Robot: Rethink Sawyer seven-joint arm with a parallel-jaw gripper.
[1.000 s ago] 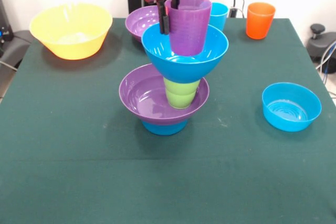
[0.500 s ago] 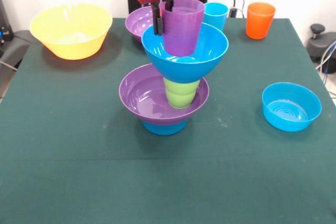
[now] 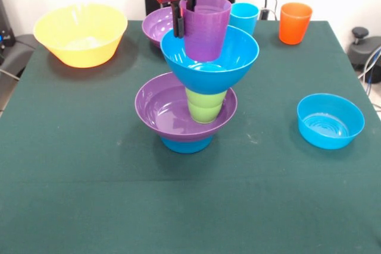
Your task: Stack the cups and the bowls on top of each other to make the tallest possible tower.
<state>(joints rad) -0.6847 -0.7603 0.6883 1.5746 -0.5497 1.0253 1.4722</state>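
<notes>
Glossy purple cup (image 3: 206,27), rim pinched by gripper (image 3: 186,11), w/in large blue bowl (image 3: 209,57).

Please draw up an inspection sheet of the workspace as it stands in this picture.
Surface: green cloth table, flat.
Job's things: tower of small blue bowl, purple bowl, lime green cup, large blue bowl; purple cup in the top bowl. Loose: yellow bowl, second purple bowl, light blue cup, orange cup, small blue bowl.
Clutter: nothing seen.
Gripper: fingers at the purple cup's rim, shut on it.
Cables: some on the wall behind and at the right edge.
Surroundings: black equipment at both edges.
</notes>
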